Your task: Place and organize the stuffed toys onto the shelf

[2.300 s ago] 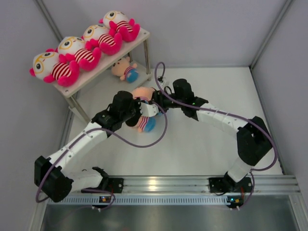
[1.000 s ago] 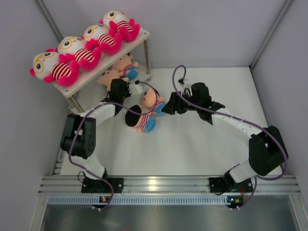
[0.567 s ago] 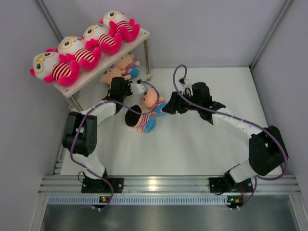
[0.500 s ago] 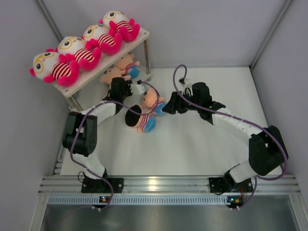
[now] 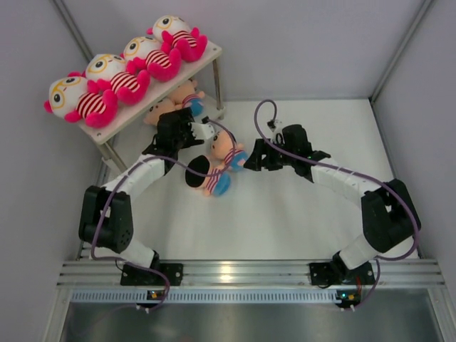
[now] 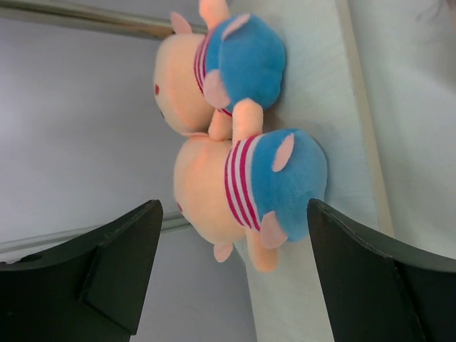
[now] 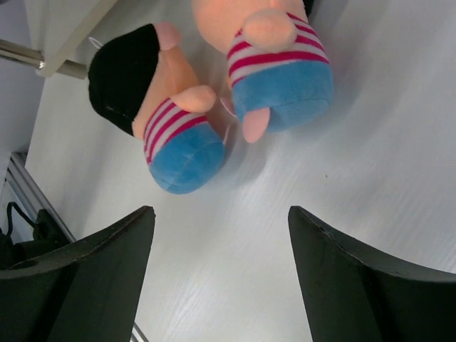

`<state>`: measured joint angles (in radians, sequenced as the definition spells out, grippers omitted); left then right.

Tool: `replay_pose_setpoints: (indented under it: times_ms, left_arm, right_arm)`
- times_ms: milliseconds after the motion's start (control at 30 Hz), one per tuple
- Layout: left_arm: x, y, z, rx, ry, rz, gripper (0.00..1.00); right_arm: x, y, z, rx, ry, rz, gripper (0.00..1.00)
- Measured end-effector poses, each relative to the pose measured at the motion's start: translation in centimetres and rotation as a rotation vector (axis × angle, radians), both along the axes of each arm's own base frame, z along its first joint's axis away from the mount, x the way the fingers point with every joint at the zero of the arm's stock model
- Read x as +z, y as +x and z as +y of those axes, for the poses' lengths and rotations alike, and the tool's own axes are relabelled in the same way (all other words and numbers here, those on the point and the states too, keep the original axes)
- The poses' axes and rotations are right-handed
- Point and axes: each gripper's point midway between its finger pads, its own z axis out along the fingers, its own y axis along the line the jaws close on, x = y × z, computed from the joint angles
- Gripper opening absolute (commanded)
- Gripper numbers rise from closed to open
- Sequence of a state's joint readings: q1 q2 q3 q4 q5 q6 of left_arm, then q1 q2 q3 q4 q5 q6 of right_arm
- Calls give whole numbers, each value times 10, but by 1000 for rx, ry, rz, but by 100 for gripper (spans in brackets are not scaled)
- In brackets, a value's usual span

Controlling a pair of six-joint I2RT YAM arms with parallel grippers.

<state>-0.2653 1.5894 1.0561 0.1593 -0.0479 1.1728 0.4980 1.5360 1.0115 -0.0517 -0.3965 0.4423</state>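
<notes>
On my far left, the shelf (image 5: 208, 55) carries four pink toys (image 5: 121, 75) along its top board. A peach pair (image 6: 242, 178) sits touching on the lower board (image 6: 320, 85). My left gripper (image 6: 234, 235) faces them, jaws spread, holding nothing. Two loose peach dolls (image 7: 167, 107) lie on the table (image 5: 299, 214), just ahead of my right gripper (image 7: 221, 214), likewise spread and empty.

white table (image 5: 285, 221) | grey walls (image 5: 306, 43) | aluminium rail (image 5: 242, 272) at near edge
</notes>
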Motion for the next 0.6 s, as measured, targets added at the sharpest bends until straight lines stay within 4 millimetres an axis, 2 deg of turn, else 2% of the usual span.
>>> replay_pose_setpoints:
  times_ms: [67,133,300,367,467,533,600]
  left_arm:
    - [16,-12,-11,-24,-41,-7,80]
    - [29,-28,-27,-40,-101,11,77]
    - [54,-80,-90,-64,-288,108,73]
    - [51,-103,-112,-83,-323,151,74]
    - [35,-132,-145,-118,-361,241,75]
    - [21,-138,-156,-105,-370,300,73]
    - [6,-129,-164,-76,-356,338,74]
  right_arm:
    - [-9,0,-3,-12,-7,27,76]
    - [-15,-2,-6,-23,-14,42,76]
    - [-25,-6,-19,-75,-35,57,76]
    - [-27,-11,-31,-110,-27,66,75]
    - [-27,-10,-57,-176,-9,74,75]
    - [-26,-4,-76,-228,-4,70,74]
    - [-25,-1,-89,-262,-1,63,75]
